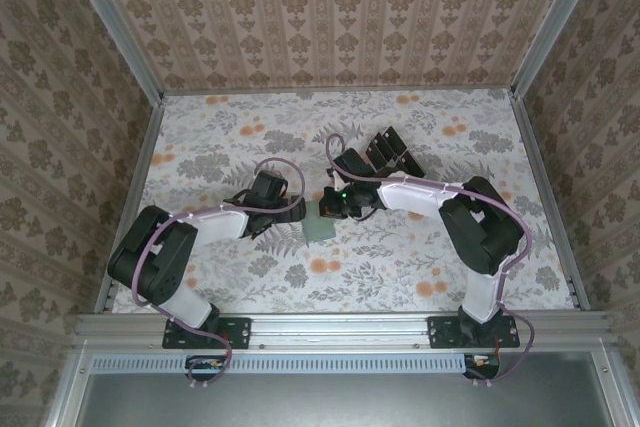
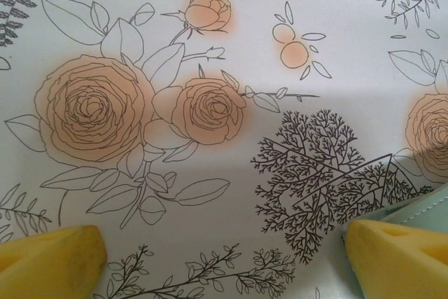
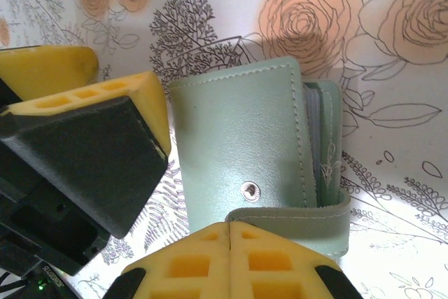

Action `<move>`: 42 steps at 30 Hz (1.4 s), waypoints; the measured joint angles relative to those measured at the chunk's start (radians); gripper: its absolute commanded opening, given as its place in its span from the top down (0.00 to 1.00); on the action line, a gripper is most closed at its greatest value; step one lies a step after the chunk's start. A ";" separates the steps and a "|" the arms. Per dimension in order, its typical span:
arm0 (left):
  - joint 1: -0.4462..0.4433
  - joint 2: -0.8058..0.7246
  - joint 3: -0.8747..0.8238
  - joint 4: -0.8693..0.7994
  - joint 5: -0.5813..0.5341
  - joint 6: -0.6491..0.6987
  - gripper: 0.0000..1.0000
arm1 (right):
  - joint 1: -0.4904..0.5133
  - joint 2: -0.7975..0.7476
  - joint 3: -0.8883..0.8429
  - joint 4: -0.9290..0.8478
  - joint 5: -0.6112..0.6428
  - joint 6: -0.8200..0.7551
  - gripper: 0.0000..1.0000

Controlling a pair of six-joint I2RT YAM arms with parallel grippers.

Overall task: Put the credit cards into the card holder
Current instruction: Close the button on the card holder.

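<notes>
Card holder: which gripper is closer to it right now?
Right, narrowly. The right gripper has its closed fingertips right over one end of the card holder. The left gripper is open beside it, one finger next to its edge.

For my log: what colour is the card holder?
The card holder is sage green; best in the right wrist view.

card holder (image 1: 321, 228), right hand (image 1: 337, 205) at its edge

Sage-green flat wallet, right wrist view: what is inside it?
Pale sleeve edges peek out at the right edge of the sage-green flat wallet. Its cover lies over the rest, hiding any cards inside.
</notes>
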 measured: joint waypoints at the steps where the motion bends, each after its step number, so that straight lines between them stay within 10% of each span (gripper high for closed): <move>1: 0.000 0.002 0.000 0.000 -0.001 0.000 0.00 | 0.000 0.003 0.005 0.000 0.000 0.000 1.00; 42: -0.005 0.016 0.000 0.015 -0.019 0.000 0.00 | 0.003 0.085 0.047 0.008 -0.011 0.009 1.00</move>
